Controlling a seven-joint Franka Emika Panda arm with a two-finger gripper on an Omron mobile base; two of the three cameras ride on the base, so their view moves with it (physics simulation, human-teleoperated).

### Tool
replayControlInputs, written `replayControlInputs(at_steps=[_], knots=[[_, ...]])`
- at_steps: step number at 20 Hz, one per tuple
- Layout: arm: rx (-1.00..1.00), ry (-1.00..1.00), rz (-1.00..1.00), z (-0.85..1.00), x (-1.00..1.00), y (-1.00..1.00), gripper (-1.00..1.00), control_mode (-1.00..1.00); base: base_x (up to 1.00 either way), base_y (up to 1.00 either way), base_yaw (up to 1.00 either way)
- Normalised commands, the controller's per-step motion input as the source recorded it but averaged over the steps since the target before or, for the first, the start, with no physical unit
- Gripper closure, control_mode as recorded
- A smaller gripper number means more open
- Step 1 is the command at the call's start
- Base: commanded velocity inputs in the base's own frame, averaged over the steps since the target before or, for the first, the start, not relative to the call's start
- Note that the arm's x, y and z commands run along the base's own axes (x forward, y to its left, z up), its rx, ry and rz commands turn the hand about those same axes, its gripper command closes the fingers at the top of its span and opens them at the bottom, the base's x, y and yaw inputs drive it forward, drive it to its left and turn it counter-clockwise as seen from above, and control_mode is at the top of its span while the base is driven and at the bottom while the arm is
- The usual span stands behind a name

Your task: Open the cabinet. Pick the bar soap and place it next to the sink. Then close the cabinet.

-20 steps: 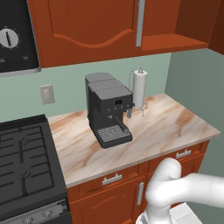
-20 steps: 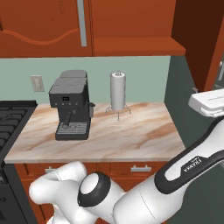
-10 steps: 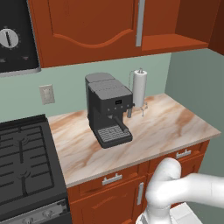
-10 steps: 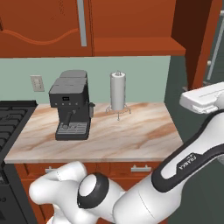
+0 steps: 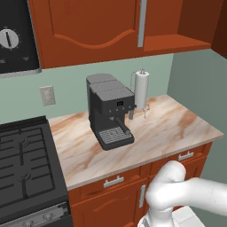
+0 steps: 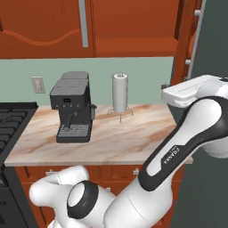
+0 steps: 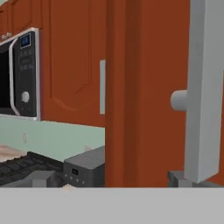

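The cabinet (image 5: 88, 26) hangs above the counter. Its left door is shut, with a long silver handle (image 5: 142, 22). Its right door (image 6: 186, 40) stands open, seen edge-on beside my white hand (image 6: 191, 91). In the hand view that door's edge (image 7: 122, 92) rises straight ahead, and its silver handle (image 7: 203, 87) is close on the right. My gripper (image 7: 111, 178) is open, its fingertips (image 7: 41, 178) wide apart with nothing between them. The open side shows a bare shelf (image 5: 177, 42). The bar soap is hidden and the sink is out of view.
A dark coffee machine (image 5: 110, 111) and a white paper-towel roll (image 5: 141, 89) stand on the marble counter (image 5: 168, 128). A black stove (image 5: 24, 164) lies to the left, below a microwave (image 7: 19, 74). Drawers with short pulls (image 5: 113, 181) run under the counter.
In the right base view my hand has moved left and slightly up beside the open right door. The coffee machine and paper-towel roll have not moved.
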Motion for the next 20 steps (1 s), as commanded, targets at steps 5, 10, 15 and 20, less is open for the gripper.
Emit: replayControlInputs(at_steps=[5, 10, 15, 20], knots=[[-0.08, 0.0, -0.03, 0.02, 0.01, 0.84, -1.0, -1.0, 0.0, 0.0, 0.0], [-0.07, -0.03, -0.04, 0.0, 0.08, 0.9, -1.0, -1.0, 0.0, 0.0, 0.0], [-0.02, -0.08, -0.04, 0.0, 0.16, 0.82, -1.0, -1.0, 0.0, 0.0, 0.0], [0.0, -0.13, -0.05, 0.0, 0.34, 0.7, -1.0, -1.0, 0.0, 0.0, 0.0]])
